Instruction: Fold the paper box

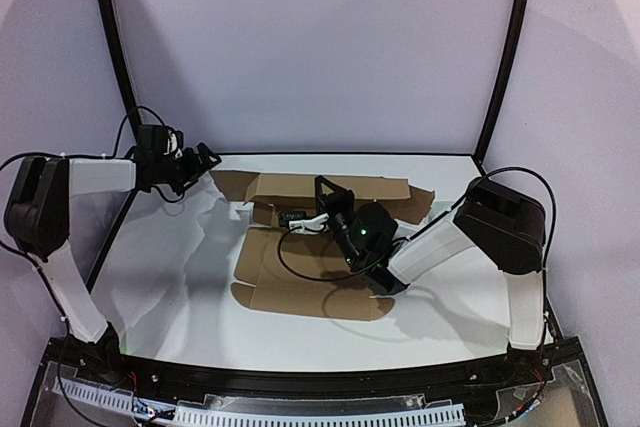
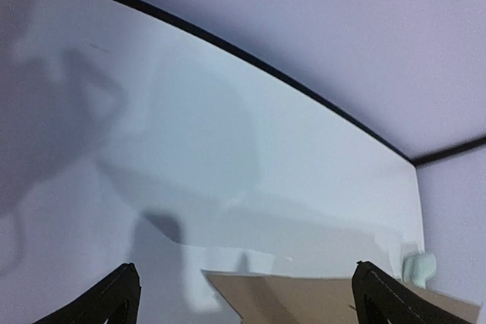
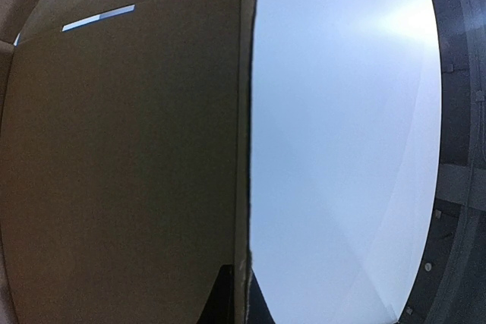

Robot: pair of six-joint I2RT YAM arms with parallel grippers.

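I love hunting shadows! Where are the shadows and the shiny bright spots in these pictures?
Left wrist view: big soft grey shadows fall across the white table. Right wrist view: a bright glare patch sits top right, and the paper box looks dark. Top view: the black side bars look curved.

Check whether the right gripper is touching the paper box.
Touching. In the right wrist view, the shut right gripper pinches the edge of a paper box panel, its dark tips showing on both sides of that edge.
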